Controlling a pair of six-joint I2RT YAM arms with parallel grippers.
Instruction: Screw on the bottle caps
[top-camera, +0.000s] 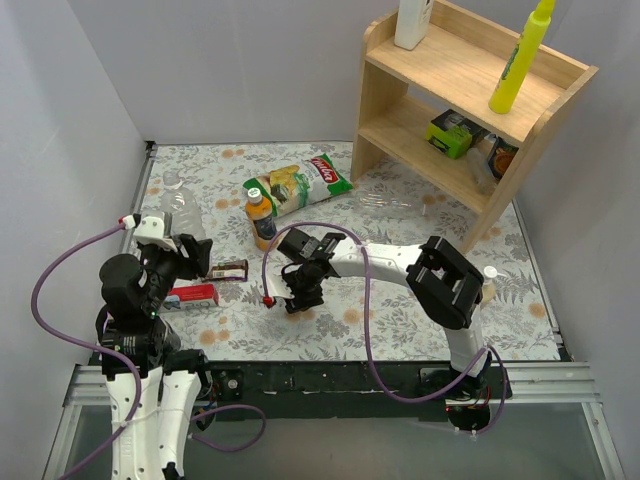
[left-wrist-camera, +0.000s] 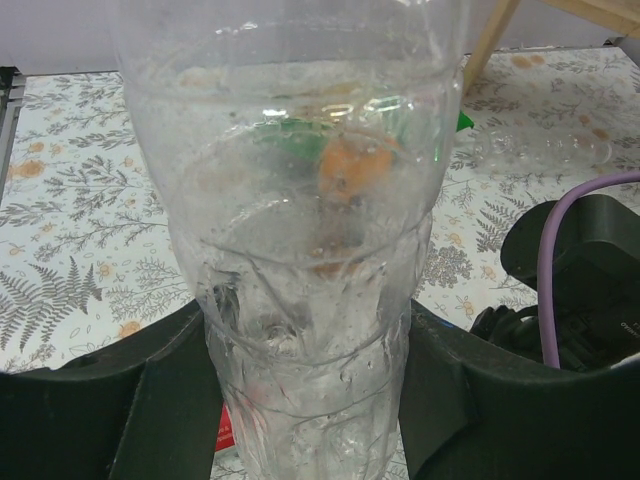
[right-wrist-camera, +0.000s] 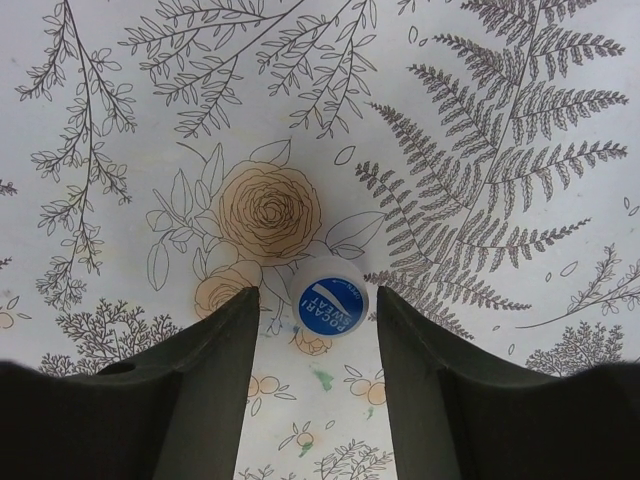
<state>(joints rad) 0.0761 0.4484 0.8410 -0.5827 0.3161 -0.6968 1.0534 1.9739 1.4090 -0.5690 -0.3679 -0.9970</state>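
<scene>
On table, centre-front: blue cap lies flat between spread jaws of right gripper, not yet pinched. Left gripper pinches clear bottle, well left of cap.

The clear bottle overflows the left wrist view, neck and base both cut off. Behind it an orange blob and a green patch smear through the plastic, unidentifiable. From above, right of that bottle, the right claw hides its own fingertips. Farther right, the frame edge crops the white bottle on the shelf.
</scene>
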